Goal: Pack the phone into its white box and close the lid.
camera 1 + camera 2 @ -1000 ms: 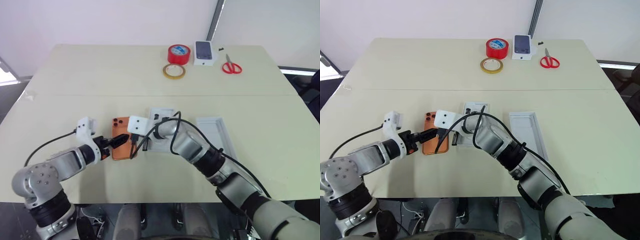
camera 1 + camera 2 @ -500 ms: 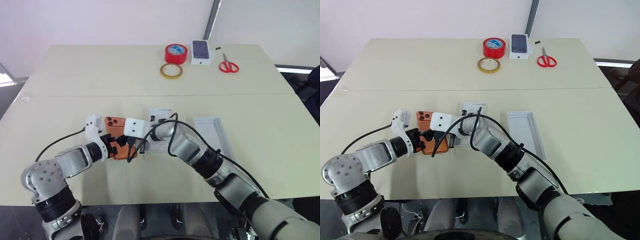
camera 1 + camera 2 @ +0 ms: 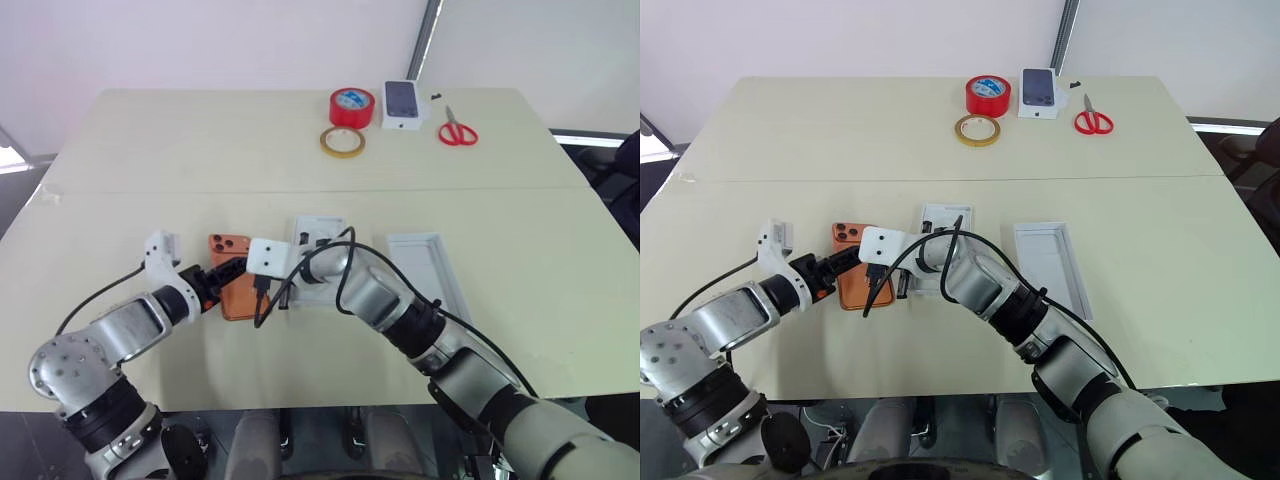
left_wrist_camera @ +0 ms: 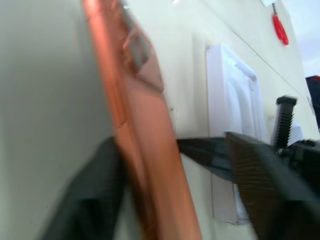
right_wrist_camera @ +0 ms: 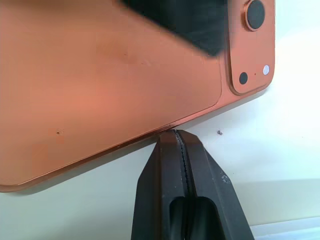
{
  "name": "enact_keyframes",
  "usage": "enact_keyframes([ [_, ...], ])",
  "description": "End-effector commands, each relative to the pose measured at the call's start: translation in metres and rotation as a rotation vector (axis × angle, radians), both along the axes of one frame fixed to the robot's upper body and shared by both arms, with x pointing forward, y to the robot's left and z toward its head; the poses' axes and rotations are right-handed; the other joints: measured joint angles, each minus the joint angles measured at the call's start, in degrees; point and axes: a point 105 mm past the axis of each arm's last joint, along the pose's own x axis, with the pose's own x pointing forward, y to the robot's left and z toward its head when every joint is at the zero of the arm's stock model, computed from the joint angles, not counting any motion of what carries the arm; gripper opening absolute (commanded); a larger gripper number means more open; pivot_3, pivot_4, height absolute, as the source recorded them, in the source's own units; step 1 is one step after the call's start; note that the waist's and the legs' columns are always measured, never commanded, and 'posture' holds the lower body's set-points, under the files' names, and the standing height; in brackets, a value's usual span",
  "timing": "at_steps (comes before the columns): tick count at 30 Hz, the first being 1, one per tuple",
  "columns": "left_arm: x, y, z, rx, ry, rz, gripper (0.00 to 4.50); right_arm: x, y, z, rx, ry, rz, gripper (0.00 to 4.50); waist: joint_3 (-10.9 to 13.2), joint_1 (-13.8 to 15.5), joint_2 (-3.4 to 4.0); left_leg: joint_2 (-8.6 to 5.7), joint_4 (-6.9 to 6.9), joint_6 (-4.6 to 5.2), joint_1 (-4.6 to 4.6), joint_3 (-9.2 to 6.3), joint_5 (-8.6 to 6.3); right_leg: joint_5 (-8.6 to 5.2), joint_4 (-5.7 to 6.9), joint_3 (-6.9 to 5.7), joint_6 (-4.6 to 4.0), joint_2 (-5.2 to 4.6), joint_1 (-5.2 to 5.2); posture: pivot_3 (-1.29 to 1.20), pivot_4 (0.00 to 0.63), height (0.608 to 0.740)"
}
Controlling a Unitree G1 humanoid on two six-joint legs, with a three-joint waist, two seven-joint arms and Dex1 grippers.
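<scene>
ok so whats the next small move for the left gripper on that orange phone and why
Probably finish closing the left gripper on the slim orange smartphone, then lift it. In the left wrist view its black fingers straddle the phone's raised edge, while the shut right gripper props the opposite edge. The shallow white cardboard tray waits open to the right.

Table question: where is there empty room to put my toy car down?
The beige table is bare across its far left, left of the yellow tape ring, and along the right edge past the white rectangular lid. It is crowded in the middle, where both grippers meet at the orange phone, and at the far edge around the red tape roll and red scissors.
</scene>
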Motion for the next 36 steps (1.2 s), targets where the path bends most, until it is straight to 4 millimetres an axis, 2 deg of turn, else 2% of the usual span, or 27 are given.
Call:
enact_keyframes([
  [1, -0.003, -0.002, 0.006, -0.010, -0.026, -0.004, 2.21, -0.010, 0.010, 0.004, 0.016, -0.010, 0.055, 0.00, 0.0, 0.0, 0.00, 0.00, 0.00, 0.00, 0.00, 0.00, 0.00, 0.00, 0.00, 0.00, 0.00, 0.00, 0.00, 0.00, 0.150, 0.740],
  [9, -0.004, 0.005, 0.005, -0.059, -0.017, 0.065, 2.21, -0.009, 0.011, 0.009, 0.022, -0.021, 0.060, 0.00, 0.0, 0.0, 0.00, 0.00, -0.07, -0.01, 0.00, -0.01, 0.00, 0.00, -0.03, 0.06, -0.01, -0.02, -0.04, 0.00, 0.150, 0.740],
  [12, -0.003, 0.009, 0.008, -0.085, -0.020, 0.085, 1.30, -0.009, 0.012, 0.015, 0.032, -0.032, 0.063, 0.00, 0.0, 0.0, 0.00, 0.01, -0.08, -0.01, -0.01, -0.01, 0.00, 0.00, -0.04, 0.06, -0.02, -0.04, -0.09, 0.00, 0.150, 0.740],
  [14, -0.004, 0.009, 0.010, -0.088, -0.017, 0.086, 0.27, -0.007, 0.011, 0.023, 0.052, -0.049, 0.058, 0.00, 0.0, 0.0, -0.01, 0.00, -0.12, -0.01, -0.01, -0.02, -0.01, 0.00, -0.06, 0.07, -0.03, -0.06, -0.15, 0.00, 0.150, 0.740],
  [15, -0.004, 0.009, 0.011, -0.091, -0.015, 0.086, 0.04, -0.005, 0.010, 0.028, 0.066, -0.056, 0.053, 0.00, 0.0, 0.0, -0.01, 0.00, -0.13, -0.01, -0.01, -0.03, -0.01, 0.00, -0.09, 0.07, -0.03, -0.07, -0.24, 0.00, 0.150, 0.740],
  [18, -0.004, 0.009, 0.016, -0.101, -0.008, 0.093, 0.04, -0.002, 0.005, 0.045, 0.117, -0.060, 0.035, 0.00, 0.0, -0.1, 0.01, -0.04, -0.24, -0.02, -0.02, -0.02, -0.01, 0.02, -0.11, 0.14, -0.06, -0.10, -0.31, 0.00, 0.150, 0.740],
  [20, -0.002, 0.009, 0.025, -0.126, -0.027, 0.096, 0.04, -0.002, -0.003, 0.063, 0.190, -0.066, 0.026, 0.00, 0.0, 0.0, 0.01, -0.04, -0.31, -0.03, -0.12, -0.01, 0.00, 0.02, -0.11, 0.14, -0.07, -0.10, -0.46, 0.00, 0.150, 0.740],
  [22, 0.000, 0.006, 0.036, -0.161, -0.050, 0.091, 0.04, -0.004, -0.012, 0.080, 0.275, -0.052, 0.028, 0.00, 0.0, 0.2, 0.00, -0.06, -0.37, -0.11, -0.32, -0.02, 0.05, 0.03, -0.10, 0.14, -0.10, -0.11, -0.67, 0.00, 0.150, 0.740],
  [26, 0.008, -0.012, 0.058, -0.205, -0.090, 0.029, 0.04, -0.005, -0.051, 0.099, 0.334, -0.047, 0.021, 0.00, 0.0, 0.7, 0.00, -0.12, -0.38, -0.21, -0.80, -0.02, 0.13, 0.06, -0.11, 0.10, -0.13, -0.18, -0.88, 0.00, 0.150, 0.740],
  [31, 0.017, -0.046, 0.069, -0.256, -0.084, -0.080, 0.04, -0.004, -0.100, 0.101, 0.350, 0.004, -0.040, 0.00, 0.0, 0.4, -0.01, -0.28, -0.28, -0.11, -0.96, 0.03, 0.12, 0.06, -0.22, 0.06, -0.13, -0.29, -0.86, 0.00, 0.150, 0.740],
  [33, 0.021, -0.061, 0.066, -0.258, -0.063, -0.129, 0.04, -0.001, -0.120, 0.096, 0.332, 0.002, -0.090, 0.00, 0.0, 0.5, -0.02, -0.27, -0.27, 0.00, -0.94, 0.03, 0.18, 0.06, -0.21, 0.04, -0.12, -0.24, -0.84, 0.00, 0.150, 0.740],
  [36, 0.026, -0.078, 0.058, -0.255, -0.030, -0.184, 0.04, 0.000, -0.138, 0.089, 0.298, -0.006, -0.136, 0.00, 0.0, 0.4, 0.01, -0.17, -0.13, 0.10, -0.93, 0.05, 0.24, 0.06, -0.12, -0.02, -0.10, -0.04, -0.80, 0.00, 0.150, 0.740],
])
